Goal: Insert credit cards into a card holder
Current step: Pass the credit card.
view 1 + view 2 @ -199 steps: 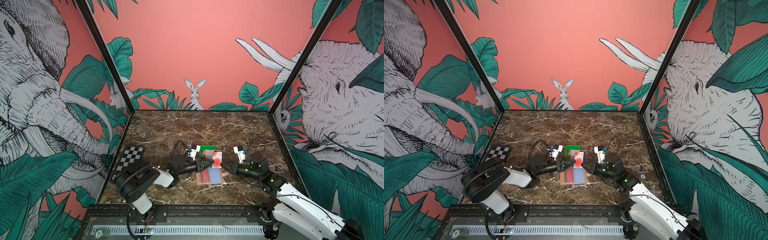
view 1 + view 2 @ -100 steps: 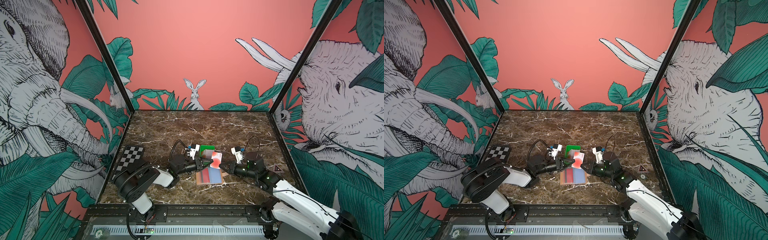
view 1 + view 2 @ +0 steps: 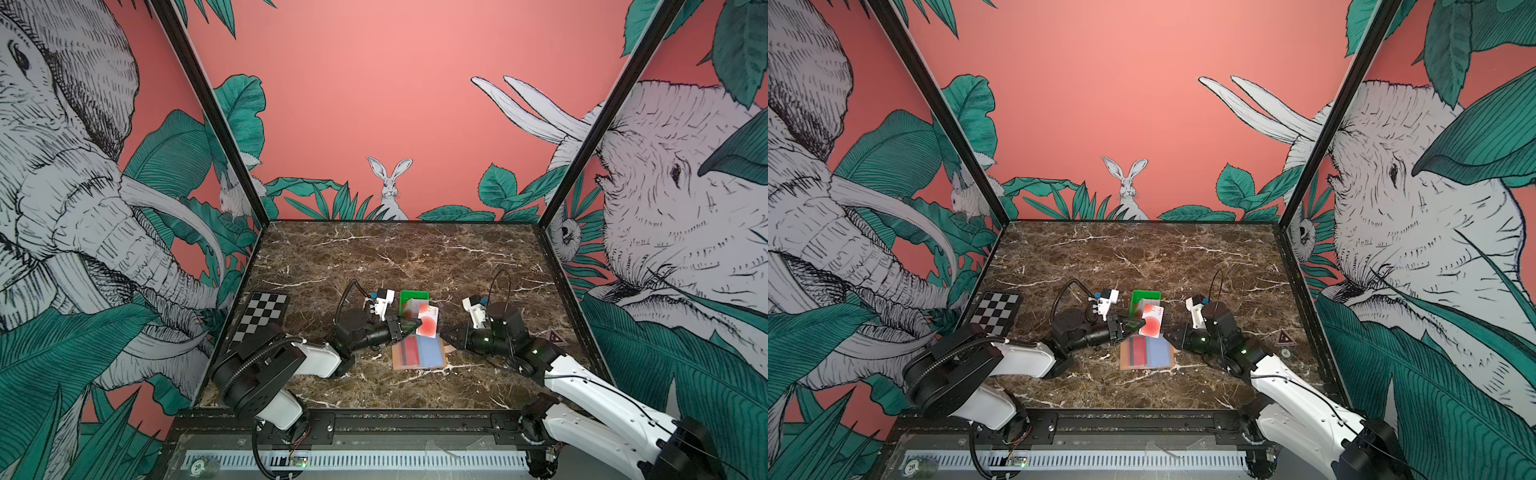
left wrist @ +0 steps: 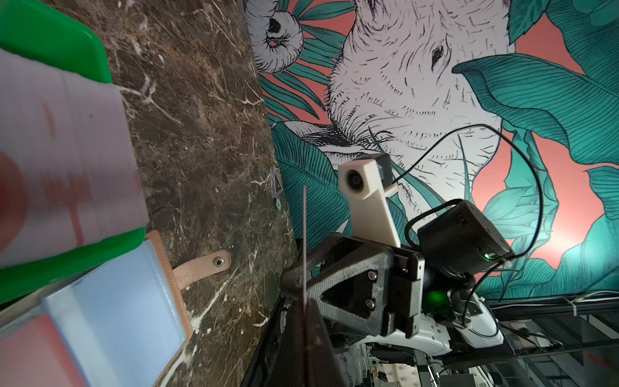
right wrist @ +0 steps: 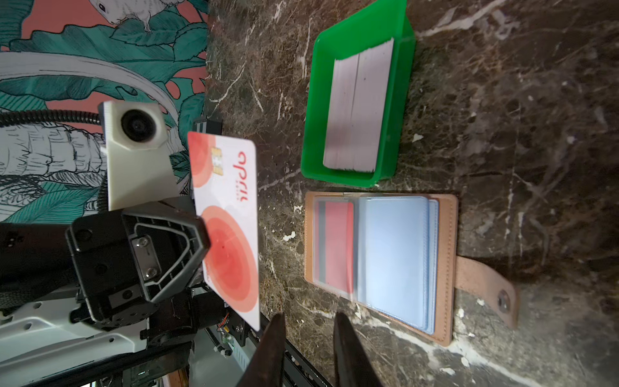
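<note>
On the marble table (image 3: 374, 257) the card holder (image 3: 419, 353) is laid open and flat near the front edge. In the right wrist view a red card (image 5: 338, 244) is seen in one clear pocket, with light blue pockets (image 5: 395, 258) layered beside it; whether cards fill these cannot be told. The holder's strap (image 5: 485, 284), with its snap stud (image 5: 502, 300), is stretched flat on the marble toward the right arm's side. Just behind the holder, almost against its far edge, a green tray (image 3: 413, 296) is set, and a stack of cards (image 5: 358, 110) is kept on edge inside it. A white card (image 3: 428, 325) with a red-orange circle is clamped by one long edge between the closed jaws of the left gripper (image 3: 411, 324). It is held off the table and apart from the holder, and in both top views it is seen in front of the tray's near corner. In the left wrist view it is shown edge-on as a thin line (image 4: 304, 241). The right gripper (image 3: 444, 333) is held above the table, at about the height of the held card, at the strap side of the holder and is pointed toward the held card. Its jaws are parted, and nothing is gripped between its fingers (image 5: 274, 351). A checkerboard plate (image 3: 262, 313) is placed well apart at the left wall, and a small triangular sticker (image 3: 556, 337) is stuck near the right wall.
</note>
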You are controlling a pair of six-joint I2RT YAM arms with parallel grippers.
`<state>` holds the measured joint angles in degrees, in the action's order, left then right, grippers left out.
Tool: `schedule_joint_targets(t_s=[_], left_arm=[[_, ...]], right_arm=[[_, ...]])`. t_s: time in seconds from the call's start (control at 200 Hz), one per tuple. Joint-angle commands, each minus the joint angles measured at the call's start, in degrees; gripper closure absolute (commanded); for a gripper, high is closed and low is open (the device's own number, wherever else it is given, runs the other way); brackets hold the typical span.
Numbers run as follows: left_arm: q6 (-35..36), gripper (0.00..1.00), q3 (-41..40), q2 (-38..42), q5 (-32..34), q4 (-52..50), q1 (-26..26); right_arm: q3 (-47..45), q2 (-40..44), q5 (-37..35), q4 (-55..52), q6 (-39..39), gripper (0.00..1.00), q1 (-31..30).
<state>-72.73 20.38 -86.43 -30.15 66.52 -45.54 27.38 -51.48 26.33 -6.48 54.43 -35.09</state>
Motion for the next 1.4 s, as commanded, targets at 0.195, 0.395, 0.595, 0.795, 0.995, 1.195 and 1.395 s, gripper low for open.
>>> schedule_joint_targets(t_s=[0.195, 0.395, 0.595, 0.795, 0.995, 1.195, 1.395], left_arm=[[-2.34, 1.0, -2.0, -1.05, 0.66, 7.2, -0.02], [-3.47, 1.0, -1.75, -1.2, 0.62, 9.59, -0.07], [-3.79, 1.0, -1.49, -0.58, -0.06, 9.59, -0.12], [-5.07, 1.0, -1.0, -1.68, -1.13, 11.17, -0.23], [-6.86, 1.0, -0.1, -2.52, -2.03, 13.8, -0.25], [-7.4, 0.95, -0.14, -1.82, -2.07, 13.81, -0.24], [-9.75, 0.88, 1.57, -0.22, -3.86, 13.63, 0.64]], right_arm=[[-2.52, -0.56, 4.1, 18.65, 7.53, 0.71, -0.06], [-1.08, -2.02, 4.26, 19.62, 8.32, 0.69, -0.07], [-1.6, -1.57, 2.56, 20.53, 9.28, 0.69, -0.07], [-1.8, -2.77, 4.91, 27.51, 12.43, 0.75, -0.06], [-1.68, -3.36, 4.97, 28.22, 12.93, 0.79, -0.04], [-1.7, -2.84, 4.97, 28.48, 13.59, 0.92, -0.07], [-2.04, -1.49, 6.31, 28.76, 14.72, 1.0, -0.06]])
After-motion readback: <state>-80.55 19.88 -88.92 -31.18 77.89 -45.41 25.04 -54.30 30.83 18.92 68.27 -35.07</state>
